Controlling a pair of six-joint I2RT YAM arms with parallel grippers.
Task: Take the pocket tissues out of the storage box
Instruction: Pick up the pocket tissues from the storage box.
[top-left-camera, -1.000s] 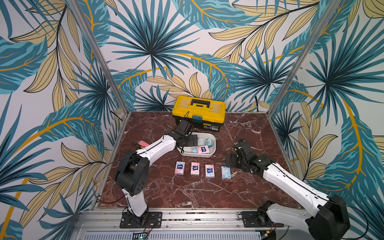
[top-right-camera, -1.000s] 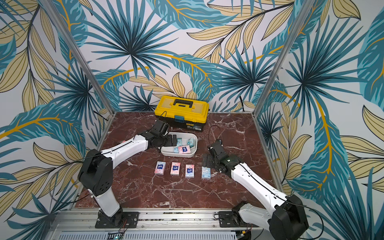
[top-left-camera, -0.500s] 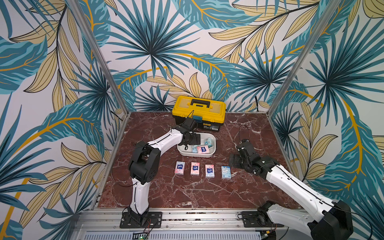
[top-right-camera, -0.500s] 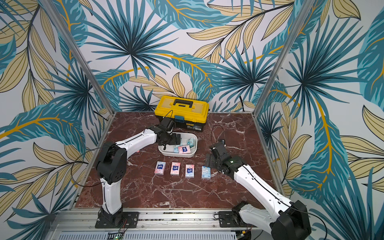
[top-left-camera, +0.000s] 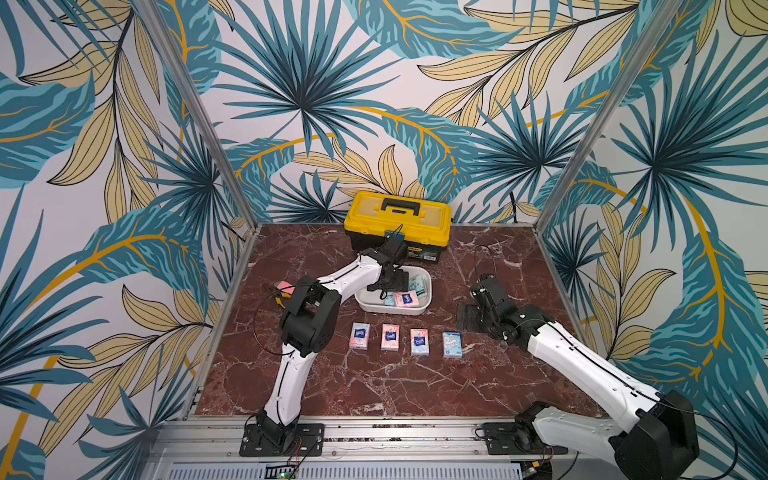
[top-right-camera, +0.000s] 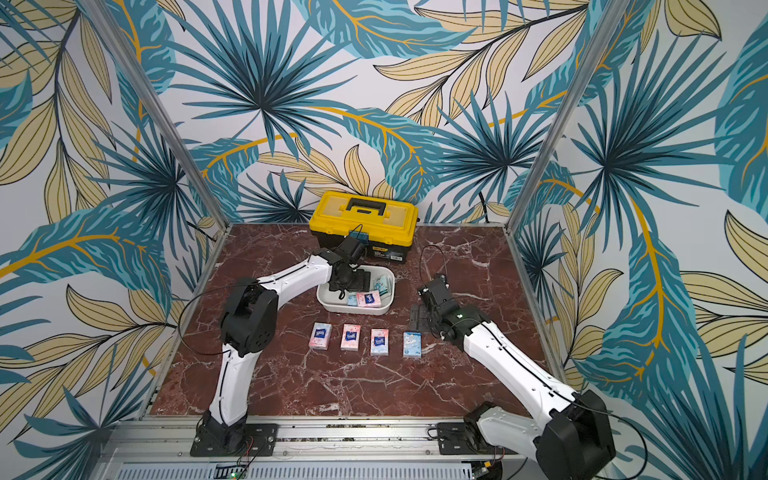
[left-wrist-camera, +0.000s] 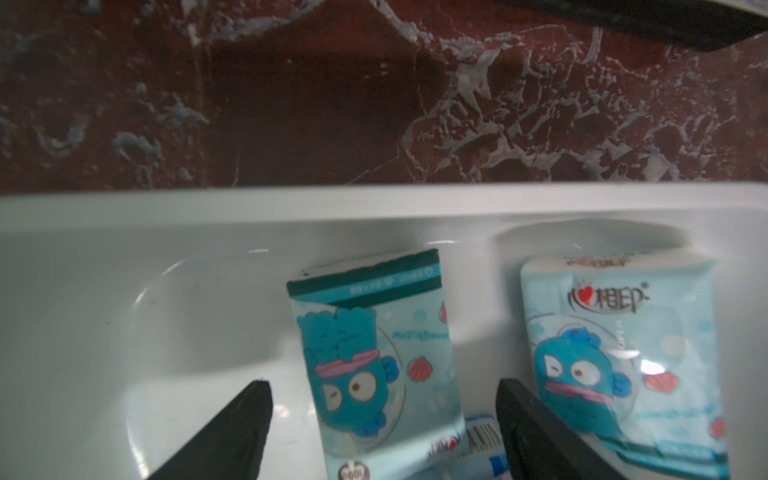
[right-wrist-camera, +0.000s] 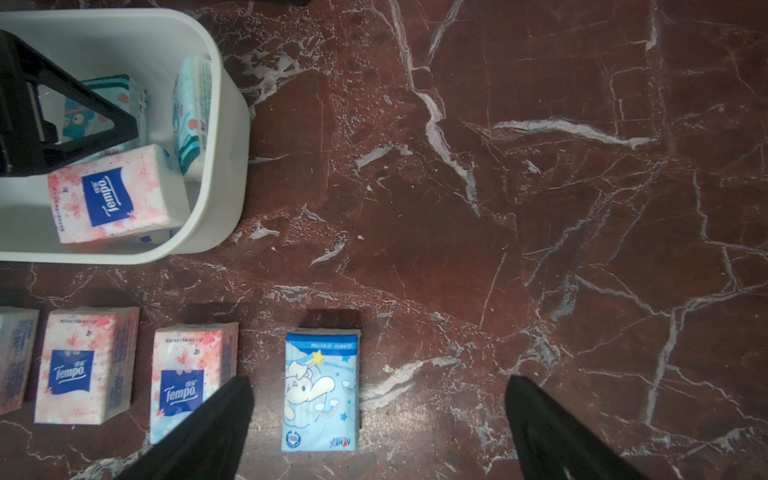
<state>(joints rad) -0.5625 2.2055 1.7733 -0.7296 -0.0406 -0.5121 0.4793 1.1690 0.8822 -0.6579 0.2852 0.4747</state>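
The white storage box (top-left-camera: 415, 310) sits mid-table and holds pocket tissues: a pink packet (right-wrist-camera: 112, 195) and two teal ones (left-wrist-camera: 370, 357) (left-wrist-camera: 615, 345). My left gripper (left-wrist-camera: 382, 386) reaches down into the box, open, one finger on each side of a teal packet with gaps showing on both sides. In both top views several more packets lie in a row on the table in front of the box (top-left-camera: 390, 336) (top-right-camera: 350, 337). My right gripper (right-wrist-camera: 380, 384) hovers open over bare table just right of the light blue packet (right-wrist-camera: 321, 390) at the row's right end.
A yellow-lidded black toolbox (top-left-camera: 398, 226) stands right behind the storage box. A pink flat tool with pliers (top-left-camera: 282, 286) lies at the table's left side, by the left arm's elbow. Metal frame posts and patterned walls enclose the marble table (top-left-camera: 498, 266).
My left arm has swung its elbow inward and dropped its gripper deeper into the box, with the jaws narrowed a little around the teal packet. The right gripper has shifted slightly.
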